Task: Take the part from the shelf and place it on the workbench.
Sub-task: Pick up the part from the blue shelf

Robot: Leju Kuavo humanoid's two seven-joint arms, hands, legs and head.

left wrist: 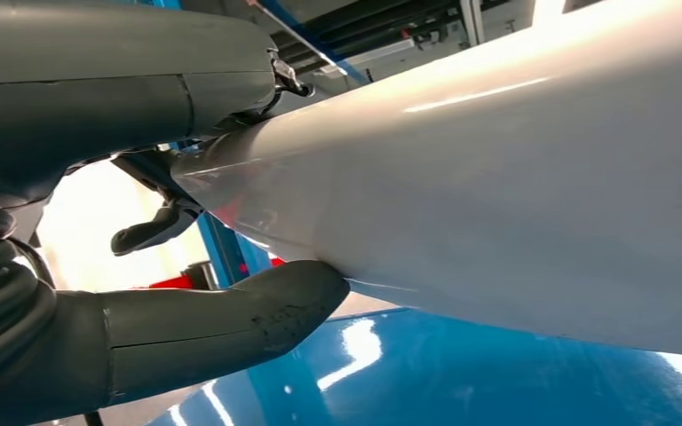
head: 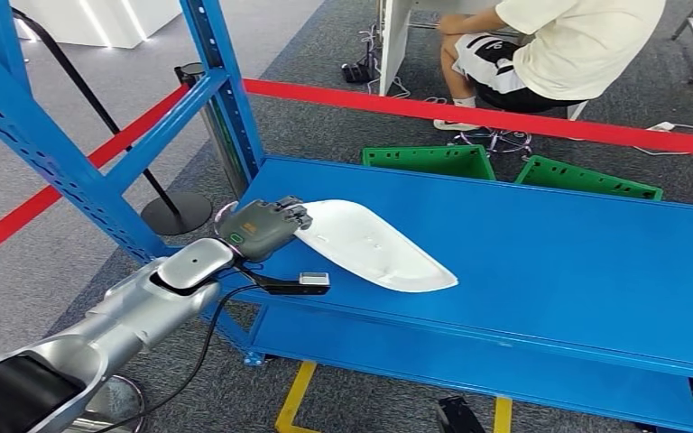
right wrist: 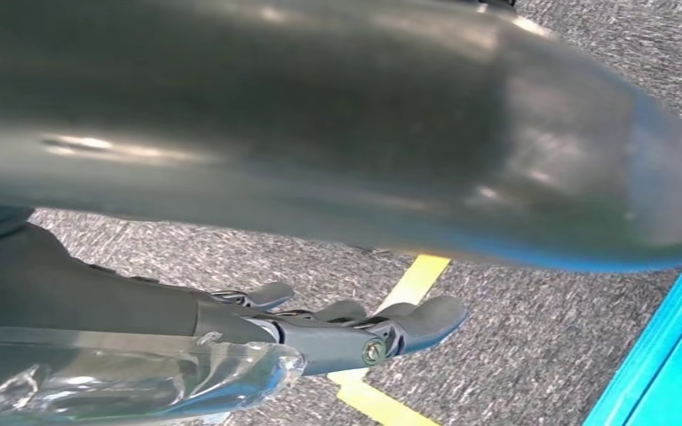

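Left hand [head: 262,227], centre-left of frame, grips the white part [head: 379,248] at its near end; the part is held above the blue shelf [head: 577,262], long axis running lower right. Right hand [right wrist: 355,333] hangs with fingers apart, holding nothing.

Bright, even light — glare streaks the white part [left wrist: 515,160]; the close right hand [right wrist: 337,124] blurs.
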